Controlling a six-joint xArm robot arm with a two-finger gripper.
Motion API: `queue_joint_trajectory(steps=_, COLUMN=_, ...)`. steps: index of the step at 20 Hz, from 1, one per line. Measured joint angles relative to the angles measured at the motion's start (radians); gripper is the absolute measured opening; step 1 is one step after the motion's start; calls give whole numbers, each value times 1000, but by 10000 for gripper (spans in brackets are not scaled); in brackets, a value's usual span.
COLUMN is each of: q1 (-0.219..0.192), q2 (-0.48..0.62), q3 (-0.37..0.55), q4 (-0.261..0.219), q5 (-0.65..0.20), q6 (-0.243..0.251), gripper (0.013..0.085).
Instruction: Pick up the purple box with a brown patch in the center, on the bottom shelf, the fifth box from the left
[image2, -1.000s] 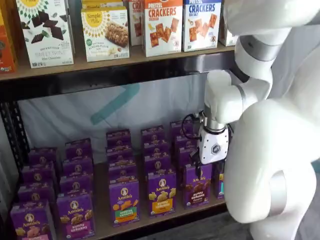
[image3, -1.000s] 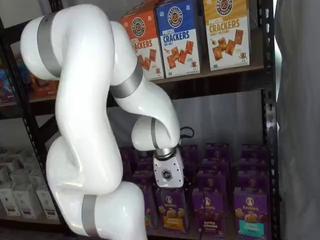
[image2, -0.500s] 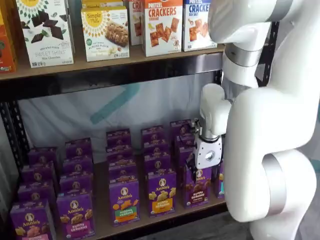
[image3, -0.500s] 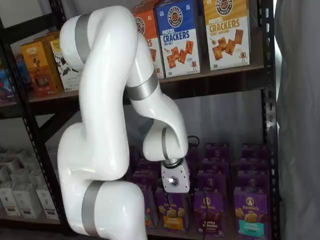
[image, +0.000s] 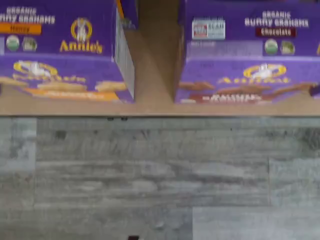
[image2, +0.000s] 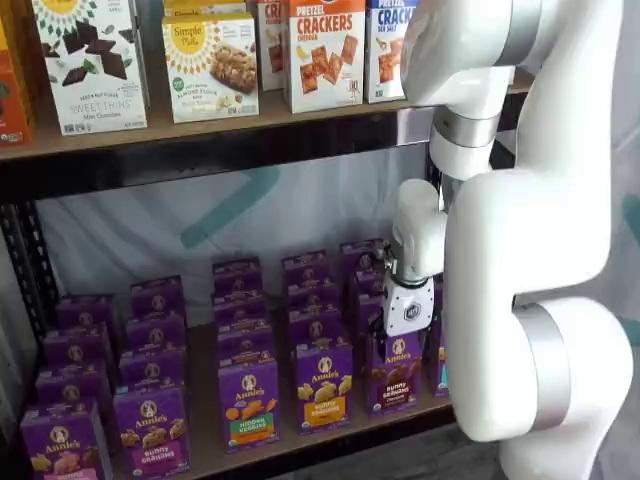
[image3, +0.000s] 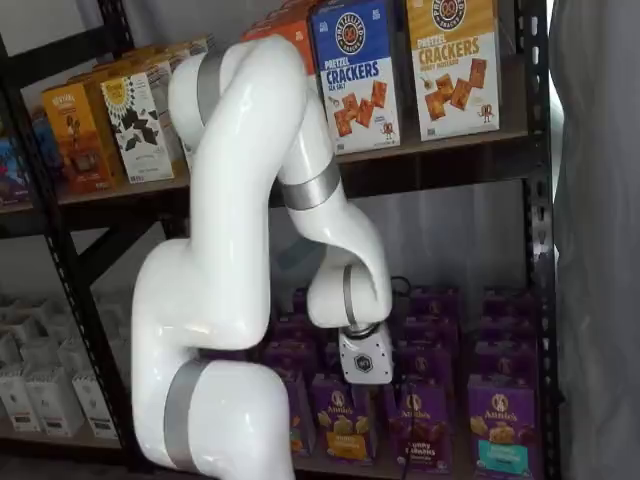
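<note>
The purple box (image2: 393, 375), with dark brown crackers at its centre, stands at the front of the bottom shelf (image2: 203, 440). It shows in both shelf views (image3: 420, 428). In the wrist view its top and front (image: 250, 55) read "bunny grahams chocolate". My gripper (image2: 396, 335) hangs just above and in front of this box, its white body over the box's top edge. It also shows in a shelf view (image3: 372, 383). Its black fingers do not show plainly, but they are open.
A purple carton with a yellow band (image2: 322, 385) stands left of the target, and shows in the wrist view (image: 65, 50). More purple cartons fill rows behind. A teal-banded carton (image3: 497, 428) stands to the right. Cracker boxes (image2: 325, 50) line the upper shelf. Grey plank floor (image: 150, 175) lies below.
The arm has swung further in toward the shelves. The gripper has come lower and closer to the top of the purple box with brown crackers.
</note>
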Motion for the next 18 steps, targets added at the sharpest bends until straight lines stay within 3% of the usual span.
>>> queue_joint_trajectory(steps=12, q1=-23, q2=176, q3=-236, q4=63, q5=32, q6=-84, gripper=850)
queue_joint_trajectory(steps=18, q1=-36, q2=260, q3=-342, q4=36, q5=49, q6=-72, gripper=850)
